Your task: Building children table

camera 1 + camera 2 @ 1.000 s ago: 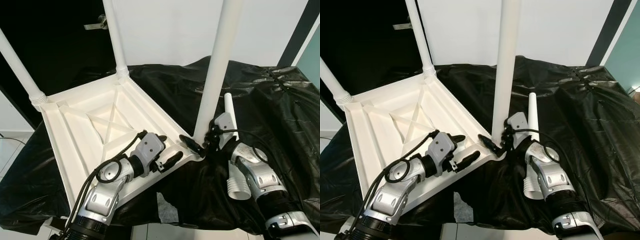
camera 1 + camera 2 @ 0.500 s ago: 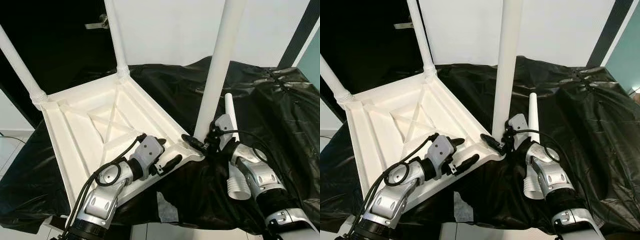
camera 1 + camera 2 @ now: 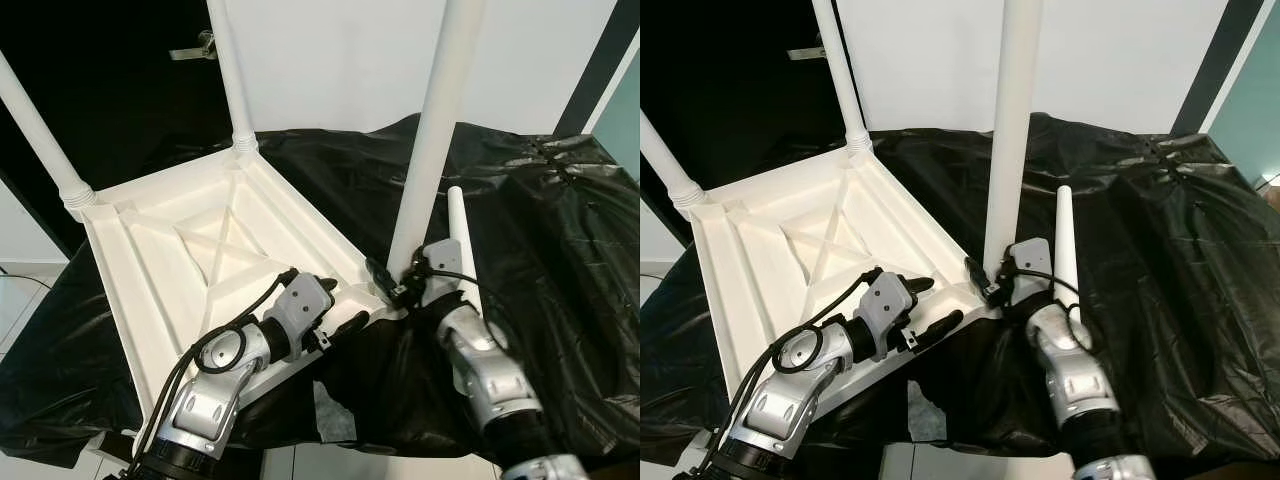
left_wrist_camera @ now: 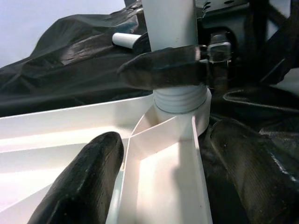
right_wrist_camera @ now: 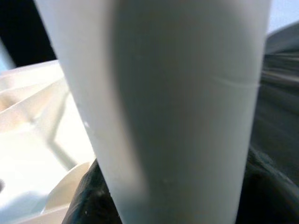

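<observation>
1. Legible text, labels, brands, numbers, signs: none in any view.
2. White tabletop [image 3: 190, 250], upside down: plain moulded plastic, unmarked.
3. Upright white leg [image 3: 430, 150]: unmarked.
4. Loose white leg [image 3: 1064, 250] lying on the black sheet [image 3: 560, 220]: unmarked.
5. Arm housings: no readable marking.

black plastic sheet [image 3: 560, 220], white wall [image 3: 340, 60], door handle [image 3: 195, 47]

silver jointed arms | black looped cables | black-fingered left end effector [image 3: 333, 322]
</observation>
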You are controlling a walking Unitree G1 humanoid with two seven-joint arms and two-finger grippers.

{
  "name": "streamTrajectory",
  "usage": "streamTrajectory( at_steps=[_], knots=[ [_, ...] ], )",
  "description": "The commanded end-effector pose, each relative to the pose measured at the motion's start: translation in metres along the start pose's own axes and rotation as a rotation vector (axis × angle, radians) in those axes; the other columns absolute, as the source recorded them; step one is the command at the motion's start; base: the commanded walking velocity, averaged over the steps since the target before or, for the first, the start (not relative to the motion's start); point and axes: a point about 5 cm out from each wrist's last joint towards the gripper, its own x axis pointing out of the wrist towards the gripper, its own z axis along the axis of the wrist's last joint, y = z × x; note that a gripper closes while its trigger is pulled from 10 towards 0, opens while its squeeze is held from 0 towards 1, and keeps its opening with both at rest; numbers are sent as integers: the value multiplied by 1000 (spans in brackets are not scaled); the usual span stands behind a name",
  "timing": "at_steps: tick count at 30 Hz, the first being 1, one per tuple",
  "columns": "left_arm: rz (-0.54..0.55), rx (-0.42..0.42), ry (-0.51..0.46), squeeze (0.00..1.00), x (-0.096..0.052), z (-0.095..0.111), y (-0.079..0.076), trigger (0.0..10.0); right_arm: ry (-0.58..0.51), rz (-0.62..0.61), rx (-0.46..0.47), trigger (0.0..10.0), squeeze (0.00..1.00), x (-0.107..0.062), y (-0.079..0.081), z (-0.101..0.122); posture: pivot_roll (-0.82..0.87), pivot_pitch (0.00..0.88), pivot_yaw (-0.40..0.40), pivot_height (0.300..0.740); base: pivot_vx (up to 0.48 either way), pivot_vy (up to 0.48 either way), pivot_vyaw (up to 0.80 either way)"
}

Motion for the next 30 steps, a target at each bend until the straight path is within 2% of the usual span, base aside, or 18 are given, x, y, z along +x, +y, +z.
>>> streamTrajectory(
  at_steps=[1, 4, 5, 6, 7, 17, 18, 19, 20, 30],
  knots=[
    [19, 6, 10, 0, -2, -1, -1, 10000, 85, -109, -15, 10000, 0, -7, -14, -15, -10, 0, 5, 740, 0, 0, 0],
    [19, 2, 9, 0, -3, -1, 0, 10000, 100, -212, 19, 10000, 0, -10, -6, -17, -16, 0, 11, 740, 0, 0, 0],
    [19, 2, 9, 0, -3, -1, 0, 10000, 100, -212, 19, 10000, 0, -10, -6, -17, -16, 0, 11, 740, 0, 0, 0],
    [14, -3, 6, 0, -2, -1, -2, 10000, 82, -186, 45, 10000, 0, -8, 5, -14, -21, 0, 16, 740, 0, 0, 0],
    [11, -4, 5, 0, -2, -1, -3, 10000, 72, -174, 41, 10000, 0, -8, 6, -12, -26, 0, 21, 740, 0, 0, 0],
    [1, 1, -1, 0, 1, 1, -3, 10000, 39, -150, 33, 10000, 0, -10, 6, -5, -25, 0, 11, 740, 0, 0, 0],
    [3, 3, -2, 0, 2, 1, -3, 10000, 21, -126, 30, 10000, 106, -11, 6, -3, -23, 0, 6, 740, 0, 0, 0],
    [3, 3, -2, 0, 2, 1, -3, 10000, 21, -126, 30, 10000, 106, -11, 6, -3, -23, 0, 6, 740, 0, 0, 0],
    [3, 7, -2, 0, 2, 1, -4, 10000, 8, -112, 29, 10000, 1000, -11, 5, -1, -21, 0, 1, 740, 0, 0, 0],
    [10, 13, 4, 0, 1, -1, -5, 10000, -37, 57, 10, 10000, 1000, -24, -15, 6, -17, 0, -11, 740, 0, 0, 0]
  ],
)
